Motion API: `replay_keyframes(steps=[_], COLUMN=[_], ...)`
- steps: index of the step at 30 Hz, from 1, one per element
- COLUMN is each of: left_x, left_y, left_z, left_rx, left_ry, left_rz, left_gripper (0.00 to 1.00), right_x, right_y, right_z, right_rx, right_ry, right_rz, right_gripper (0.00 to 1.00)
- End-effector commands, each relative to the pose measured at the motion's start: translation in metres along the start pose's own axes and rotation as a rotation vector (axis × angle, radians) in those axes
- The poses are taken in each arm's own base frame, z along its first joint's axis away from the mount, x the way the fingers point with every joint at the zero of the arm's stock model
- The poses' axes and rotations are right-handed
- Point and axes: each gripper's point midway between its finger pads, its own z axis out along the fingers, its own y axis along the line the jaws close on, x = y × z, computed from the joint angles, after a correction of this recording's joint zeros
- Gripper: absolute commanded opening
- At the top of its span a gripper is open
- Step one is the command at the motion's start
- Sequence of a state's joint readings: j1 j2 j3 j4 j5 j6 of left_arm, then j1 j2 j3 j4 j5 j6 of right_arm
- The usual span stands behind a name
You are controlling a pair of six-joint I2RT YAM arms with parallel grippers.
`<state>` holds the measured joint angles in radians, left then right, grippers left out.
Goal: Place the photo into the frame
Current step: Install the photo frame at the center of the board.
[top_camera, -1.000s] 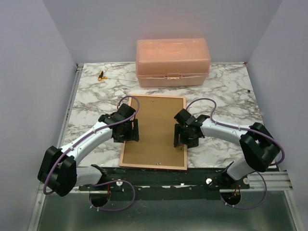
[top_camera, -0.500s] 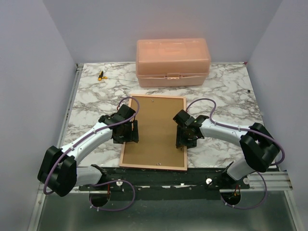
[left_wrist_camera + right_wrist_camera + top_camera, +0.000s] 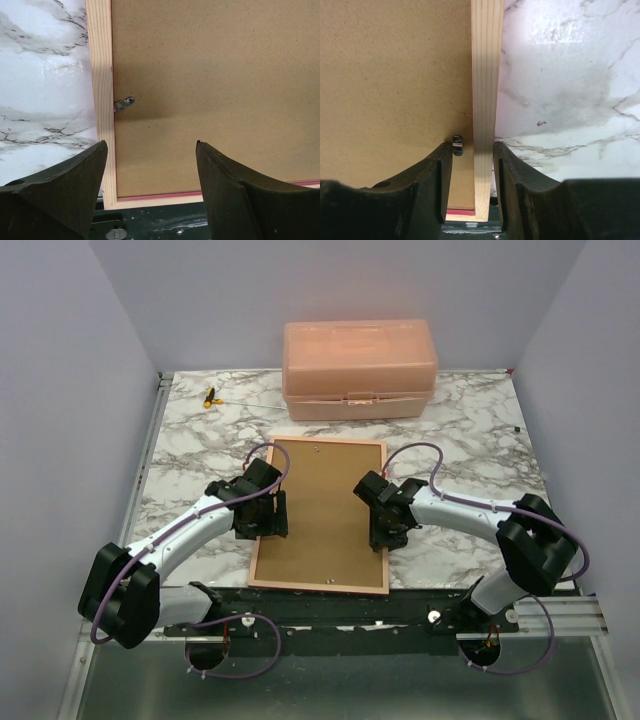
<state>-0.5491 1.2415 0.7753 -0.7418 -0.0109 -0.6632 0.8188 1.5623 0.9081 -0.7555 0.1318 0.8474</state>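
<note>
Left black two-finger gripper [image 3: 150, 145] faces down, jaws wide apart. Right black two-finger gripper [image 3: 472, 145] faces down, jaws narrower, slightly apart.

- Frame [image 3: 318, 586]: pale wood border with a thin pinkish-red edge stripe.
- Backing board [image 3: 325, 510] inside the frame: plain brown.
- Table [image 3: 190, 450] under the frame: white marble, grey veining.
- Lidded box [image 3: 358, 370] behind the frame: salmon pink.
- Cables [image 3: 420, 449] beside the frame: purple.
</note>
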Motion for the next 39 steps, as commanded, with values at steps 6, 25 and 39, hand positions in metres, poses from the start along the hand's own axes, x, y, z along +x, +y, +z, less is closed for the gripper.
replay_keyframes(steps=[6, 25, 39], left_x=[0.000, -0.008, -0.029], left_y=[0.000, 0.000, 0.027], left_z=[0.002, -0.005, 0.006], left_rx=[0.011, 0.012, 0.091], left_ry=[-0.008, -0.031, 0.001], left_rz=[-0.008, -0.011, -0.166], left_gripper=[0.73, 0.73, 0.73], right_x=[0.029, -0.006, -0.028], right_y=[-0.052, -0.009, -0.003], right_z=[0.000, -0.018, 0.002], right_rx=[0.261, 0.131, -0.192], right_ry=[0.092, 0.002, 0.104], right_rz=[-0.098, -0.076, 0.089], right_gripper=[0.00, 0.67, 0.81])
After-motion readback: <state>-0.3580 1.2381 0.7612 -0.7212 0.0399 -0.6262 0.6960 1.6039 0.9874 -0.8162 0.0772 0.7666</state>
